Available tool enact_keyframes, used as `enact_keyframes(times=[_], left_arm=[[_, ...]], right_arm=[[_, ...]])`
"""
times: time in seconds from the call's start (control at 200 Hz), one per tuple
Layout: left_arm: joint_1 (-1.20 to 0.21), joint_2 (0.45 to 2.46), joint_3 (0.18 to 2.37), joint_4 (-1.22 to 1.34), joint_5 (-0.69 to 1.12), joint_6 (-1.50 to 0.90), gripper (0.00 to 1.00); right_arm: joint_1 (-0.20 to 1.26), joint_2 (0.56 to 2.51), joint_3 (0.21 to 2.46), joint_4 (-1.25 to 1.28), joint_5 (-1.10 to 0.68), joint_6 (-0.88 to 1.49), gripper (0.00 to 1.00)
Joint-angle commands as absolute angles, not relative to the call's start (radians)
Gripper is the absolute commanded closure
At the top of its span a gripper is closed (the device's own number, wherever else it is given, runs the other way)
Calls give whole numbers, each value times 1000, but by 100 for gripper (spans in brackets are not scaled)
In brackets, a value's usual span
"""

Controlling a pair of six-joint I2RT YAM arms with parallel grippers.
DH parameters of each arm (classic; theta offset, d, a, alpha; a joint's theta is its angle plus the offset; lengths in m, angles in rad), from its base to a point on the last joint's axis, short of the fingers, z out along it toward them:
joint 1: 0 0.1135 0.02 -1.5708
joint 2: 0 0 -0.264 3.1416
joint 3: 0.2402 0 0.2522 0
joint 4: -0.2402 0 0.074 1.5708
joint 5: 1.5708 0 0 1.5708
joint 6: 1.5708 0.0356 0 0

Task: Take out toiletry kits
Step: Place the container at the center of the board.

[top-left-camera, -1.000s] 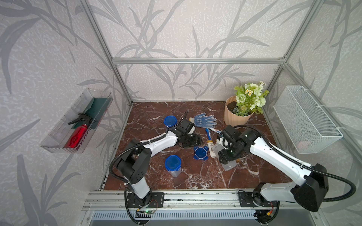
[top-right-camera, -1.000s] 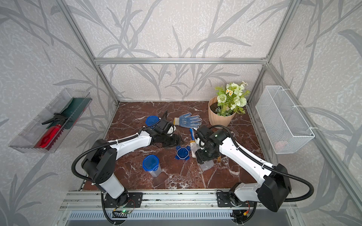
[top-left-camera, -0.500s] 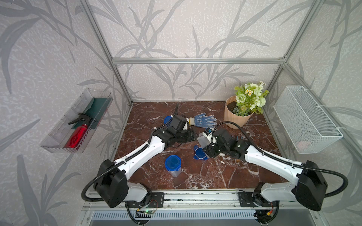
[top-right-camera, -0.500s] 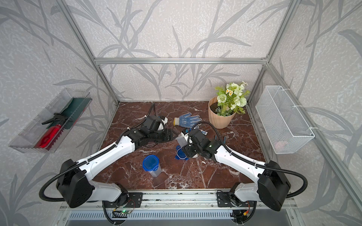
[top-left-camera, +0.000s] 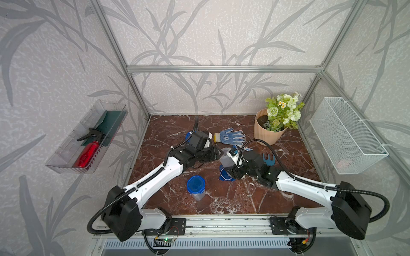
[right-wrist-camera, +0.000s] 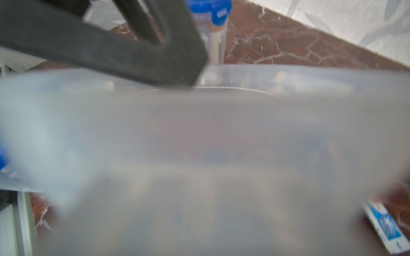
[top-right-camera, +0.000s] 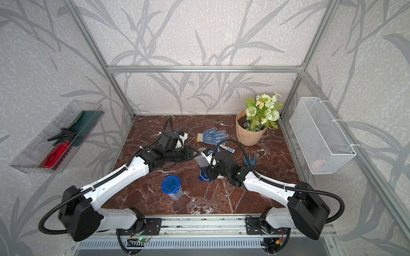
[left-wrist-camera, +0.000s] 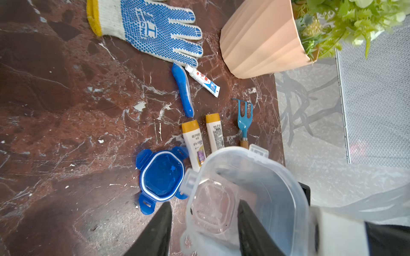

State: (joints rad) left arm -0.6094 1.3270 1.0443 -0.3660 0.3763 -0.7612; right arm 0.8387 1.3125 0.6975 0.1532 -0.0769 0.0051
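Cup [left-wrist-camera: 277, 188] rim inside half-open left gripper [left-wrist-camera: 204, 202]

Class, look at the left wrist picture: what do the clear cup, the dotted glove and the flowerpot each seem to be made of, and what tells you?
Clear cup: glossy, see-through plastic, judging by its moulded latch tabs.
Glove: knitted white fabric with raised blue dots, probably rubbery.
Flowerpot: matt peach, ribbed; plastic or ceramic, cannot tell.
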Motion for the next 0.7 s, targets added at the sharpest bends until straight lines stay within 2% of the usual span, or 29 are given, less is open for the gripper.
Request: enact_keyframes(times=[0.0,0.115,0.21,0.29,0.395,0.48,0.58,0.695], left_arm=[[-622,1343,1062,-449,479,-742,54],[-622,1354,1078,-466,528,-730,82],[-621,1356,1083,-477,535,-721,100],[-622,1359,1094,-493,532,-711,100],[-620,1367,1138,-562,469,-674,100],[-616,1381,1224,-678,326,-613,100],[-600,1412,1336,-808,112,-561,100],[-516,1433,1368,-831,72,-565,100]], right_arm=[[883,1312,701,442,-14,-91,64],[886,1331,698,492,-12,-99,64],[887,1343,677,558,-4,-92,54],[887,1355,667,595,13,-85,45],[887,1366,666,603,44,-61,12],[886,1359,655,603,99,-34,0],[887,1322,617,610,165,-23,1],[884,1234,552,604,238,-19,1]])
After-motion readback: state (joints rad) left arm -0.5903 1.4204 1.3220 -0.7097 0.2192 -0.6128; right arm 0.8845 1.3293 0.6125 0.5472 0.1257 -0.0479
